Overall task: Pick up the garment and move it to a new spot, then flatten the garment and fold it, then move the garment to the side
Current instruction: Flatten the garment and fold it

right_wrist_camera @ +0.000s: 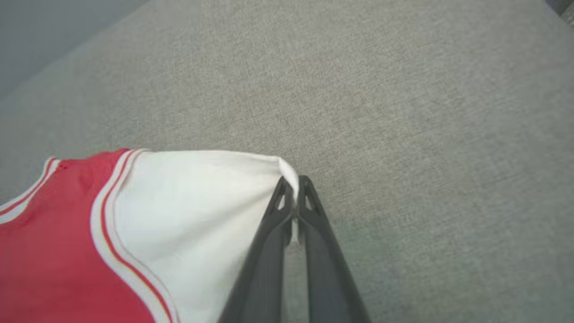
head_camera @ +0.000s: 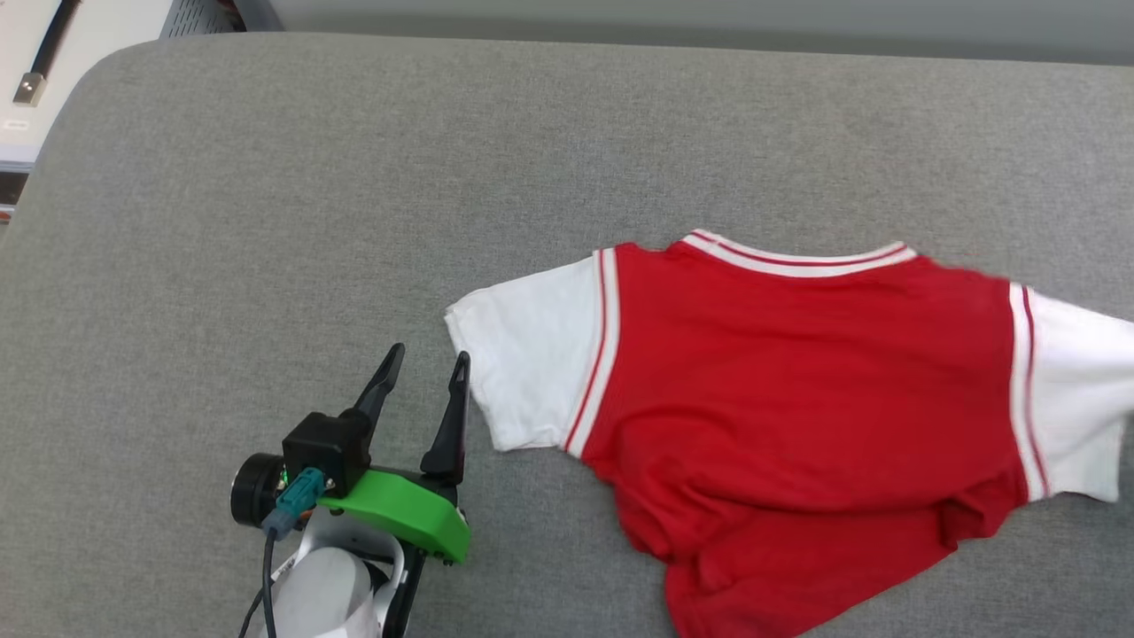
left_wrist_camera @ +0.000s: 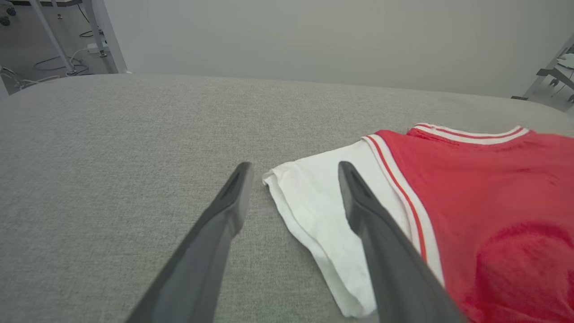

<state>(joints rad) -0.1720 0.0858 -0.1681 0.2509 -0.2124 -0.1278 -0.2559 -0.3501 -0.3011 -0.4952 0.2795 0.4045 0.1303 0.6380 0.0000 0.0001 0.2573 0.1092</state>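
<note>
Item: red garment (head_camera: 797, 381) with white sleeves, laid on grey worktop (head_camera: 266, 221), flattening judged under way.

The garment was found right of centre on the worktop, plain red side up, collar turned away from the robot. Its upper part was spread, while the lower hem (head_camera: 780, 558) was left bunched and creased. The right tool (right_wrist_camera: 293, 184) was clamped on the corner of one white sleeve (right_wrist_camera: 202, 202). The left tool (head_camera: 429, 356) was held with its fingers apart just beside the other sleeve (head_camera: 523, 363); contact could not be told. Smoothing of the hem, folding and the move aside were judged outstanding. No container was entered with this lot.
</note>
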